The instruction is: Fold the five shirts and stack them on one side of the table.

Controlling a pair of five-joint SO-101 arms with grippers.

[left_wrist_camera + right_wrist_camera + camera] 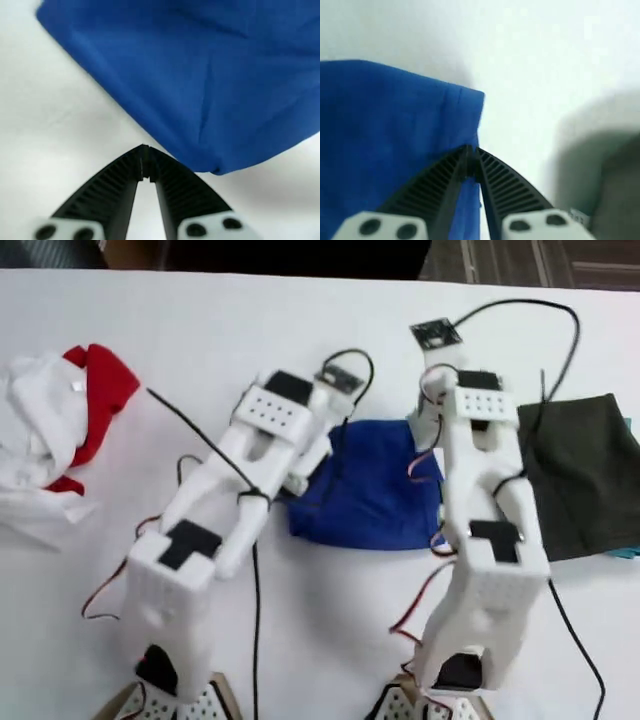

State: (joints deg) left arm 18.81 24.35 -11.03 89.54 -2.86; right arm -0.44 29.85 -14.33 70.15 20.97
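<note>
1. A crumpled heap of white and red shirts (60, 425) lies at the left edge of the white counter (300, 330).
2. The left gripper (146, 162), tips pressed together, is over bare counter just beside a corner of the blue shirt (375, 485).
3. The blue shirt lies flat mid-counter, between the two arms.
4. The right gripper (471, 159), tips pressed together, is at the blue shirt's hem; I cannot tell whether cloth is caught.
5. A dark shirt (585, 475) lies flat at the right edge.
</note>
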